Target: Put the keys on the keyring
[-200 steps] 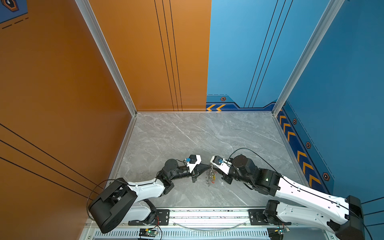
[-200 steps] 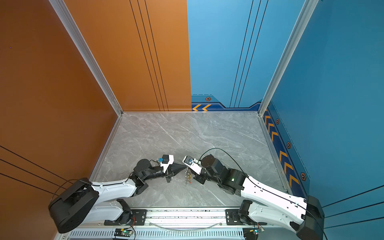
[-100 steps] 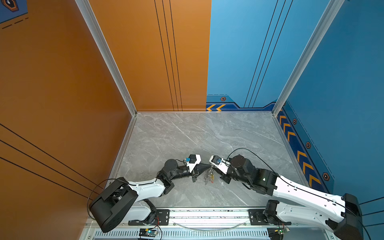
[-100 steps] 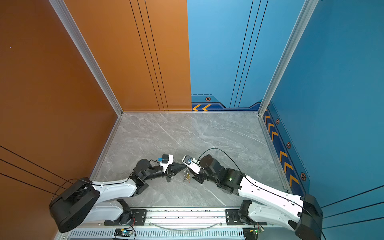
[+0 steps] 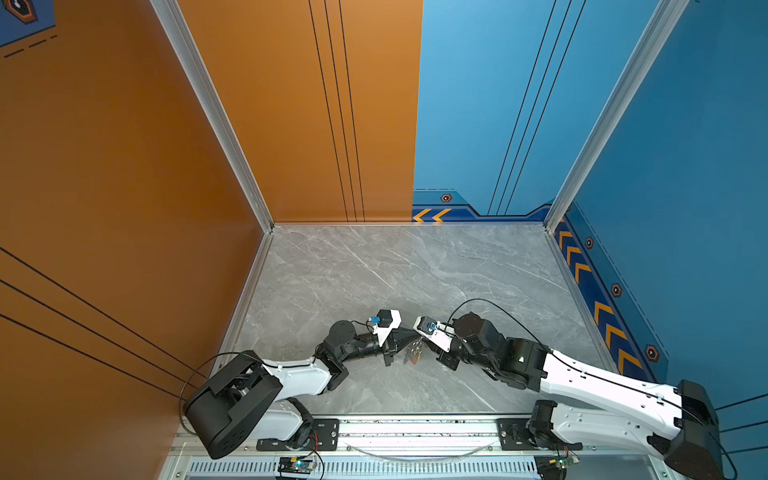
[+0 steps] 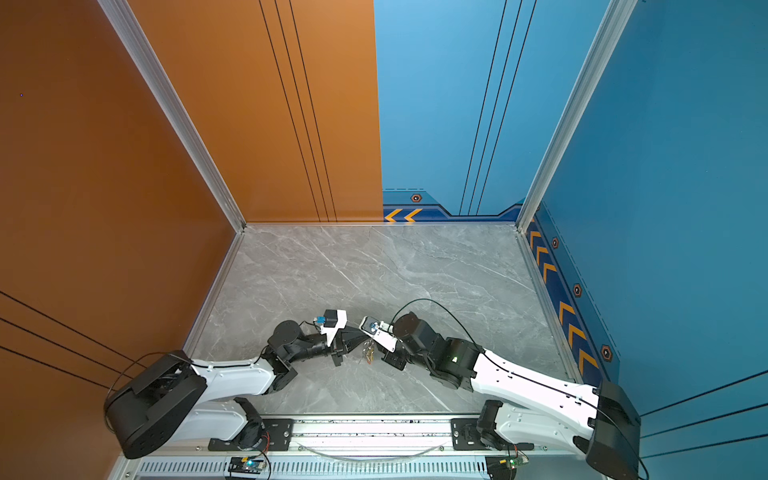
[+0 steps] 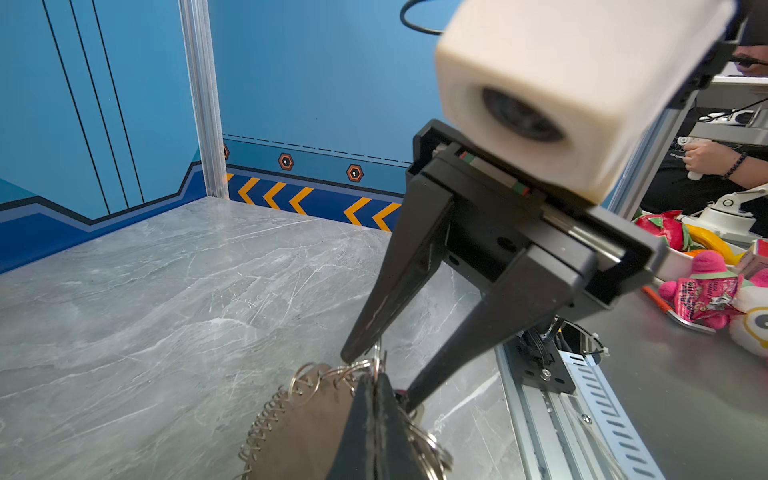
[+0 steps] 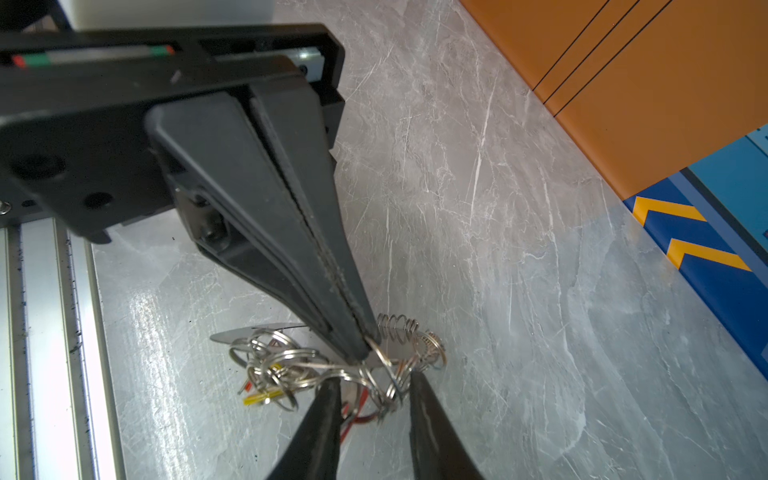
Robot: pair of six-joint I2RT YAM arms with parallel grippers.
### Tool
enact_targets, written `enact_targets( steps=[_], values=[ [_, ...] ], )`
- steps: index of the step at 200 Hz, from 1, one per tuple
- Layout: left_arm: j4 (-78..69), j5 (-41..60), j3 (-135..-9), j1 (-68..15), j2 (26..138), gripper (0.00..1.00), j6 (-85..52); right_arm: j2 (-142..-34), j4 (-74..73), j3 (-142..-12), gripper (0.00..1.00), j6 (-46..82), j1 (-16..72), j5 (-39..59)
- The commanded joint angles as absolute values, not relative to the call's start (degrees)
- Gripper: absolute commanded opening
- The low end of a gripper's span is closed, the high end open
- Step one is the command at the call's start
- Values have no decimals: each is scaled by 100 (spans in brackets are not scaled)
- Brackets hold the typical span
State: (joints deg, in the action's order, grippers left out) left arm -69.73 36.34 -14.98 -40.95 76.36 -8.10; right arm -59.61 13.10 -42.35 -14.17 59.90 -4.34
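Note:
A tangle of silver rings, the keyring (image 8: pixel 291 357), hangs low over the marble floor in the right wrist view. The keys (image 8: pixel 259 400) dangle in it, one with a yellow tag and one with red (image 8: pixel 357 419). In both top views it is a tiny bunch (image 5: pixel 413 354) (image 6: pixel 368 354) between the two arms. My left gripper (image 8: pixel 360 352) (image 7: pixel 375 384) (image 5: pixel 415 335) is shut, its tips pinching one ring. My right gripper (image 8: pixel 374 390) (image 7: pixel 381 374) faces it, open. Its fingers (image 8: pixel 324 415) straddle several rings without clamping them.
A flat shiny oval tag edged with a wire coil (image 7: pixel 299 415) (image 8: pixel 399 326) hangs from the same bunch. The metal rail (image 5: pixel 415 428) runs along the near edge. Orange and blue walls enclose the marble floor (image 5: pixel 395 270). Toys (image 7: pixel 702 291) lie outside the cell.
My right gripper has crept left toward the left gripper and its jaws have widened a little. The bunch has shifted slightly left. The left gripper has stayed shut.

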Motion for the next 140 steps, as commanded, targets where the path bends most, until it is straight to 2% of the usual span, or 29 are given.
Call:
enact_targets(
  steps=[1, 42, 65, 89, 140],
  values=[
    [-7629, 3486, -1536, -4111, 7603, 0, -854, -5601, 1622, -4084, 36, -1541, 5985, -386],
    [-7638, 3596, -1534, -4100, 7636, 0, -835, -4979, 1671, -4016, 37, -1371, 5676, -393],
    [-7664, 3753, -1535, -4103, 7638, 0, -848, -4938, 1619, -4073, 34, -1183, 5445, -351],
    [-7760, 4000, -1555, -4101, 7688, 0, -903, -5005, 1544, -4094, 25, -1118, 5291, 220],
    [-8064, 4416, -1626, -4131, 7941, 0, -1086, -5053, 1443, -4087, 20, -1192, 5384, 1263]
  ],
)
